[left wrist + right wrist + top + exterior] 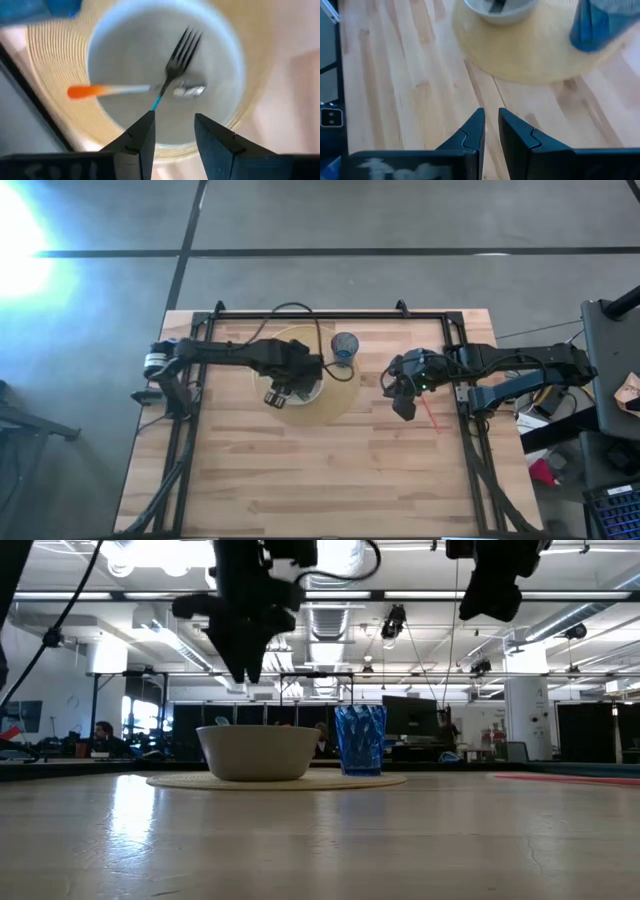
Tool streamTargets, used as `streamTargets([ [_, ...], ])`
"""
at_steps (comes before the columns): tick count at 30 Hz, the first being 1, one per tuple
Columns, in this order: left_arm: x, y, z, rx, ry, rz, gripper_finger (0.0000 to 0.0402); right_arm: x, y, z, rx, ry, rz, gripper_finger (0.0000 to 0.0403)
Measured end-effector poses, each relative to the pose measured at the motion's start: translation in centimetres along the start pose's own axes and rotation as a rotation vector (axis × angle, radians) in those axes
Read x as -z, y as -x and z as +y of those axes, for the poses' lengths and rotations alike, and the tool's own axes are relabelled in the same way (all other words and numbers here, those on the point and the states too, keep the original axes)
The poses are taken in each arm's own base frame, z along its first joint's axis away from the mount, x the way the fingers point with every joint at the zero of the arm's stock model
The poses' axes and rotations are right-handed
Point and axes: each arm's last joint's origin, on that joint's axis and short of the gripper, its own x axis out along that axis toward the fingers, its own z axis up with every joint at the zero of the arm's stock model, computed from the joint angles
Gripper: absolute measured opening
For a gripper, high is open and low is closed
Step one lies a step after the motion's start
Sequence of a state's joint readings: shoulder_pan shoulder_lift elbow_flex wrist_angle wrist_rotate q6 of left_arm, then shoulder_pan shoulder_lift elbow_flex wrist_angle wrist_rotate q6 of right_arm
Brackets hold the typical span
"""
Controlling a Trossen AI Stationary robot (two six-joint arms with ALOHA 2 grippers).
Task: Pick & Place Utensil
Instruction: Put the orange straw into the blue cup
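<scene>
The left tool [172, 132] hung above the white bowl [120, 55], its fingers [142, 140] parted with nothing between them. Inside the bowl lay a dark fork [177, 55] with a blue handle end, tines toward the far rim, beside an orange-handled utensil [107, 91] whose metal end rested on the bowl floor. In the high view the left arm [230, 353] reached in from the table's left edge, roughly level, wrist bent down over the bowl [305, 392]. The bowl sat on a round woven placemat [335, 402], and a blue tumbler [345, 348] stood on the mat just beside the bowl.

The right tool [491, 131] was raised over bare table [395, 90], well apart from the placemat, its fingers [475, 132] close together with only a narrow gap, holding nothing. The right arm [520, 370] extended in from the table's right edge, and a thin red utensil [431, 415] lay on the table near its tool [404, 406].
</scene>
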State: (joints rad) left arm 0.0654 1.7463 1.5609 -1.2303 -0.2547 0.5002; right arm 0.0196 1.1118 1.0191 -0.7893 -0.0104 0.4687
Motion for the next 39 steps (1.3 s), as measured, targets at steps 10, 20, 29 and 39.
streamTargets([
  [10, 2.5, 4.1, -0.6, -0.046, 0.150, -0.344, 0.0133, 1.6, -0.7, -0.8, 0.074, -0.122, 0.112, 0.0052],
  [20, 5.6, 4.2, -2.4, -0.117, 0.282, -0.625, 0.0133, 3.6, -1.7, -1.9, 0.162, -0.243, 0.222, 0.0052],
  [29, 6.5, 3.4, -3.7, -0.107, 0.326, -0.928, 0.0133, 4.9, -2.5, -2.5, 0.227, -0.363, 0.277, 0.0052],
  [39, 6.0, 2.2, -4.6, -0.097, 0.325, -1.107, 0.0133, 7.6, -4.2, -3.9, 0.331, -0.469, 0.343, 0.0052],
])
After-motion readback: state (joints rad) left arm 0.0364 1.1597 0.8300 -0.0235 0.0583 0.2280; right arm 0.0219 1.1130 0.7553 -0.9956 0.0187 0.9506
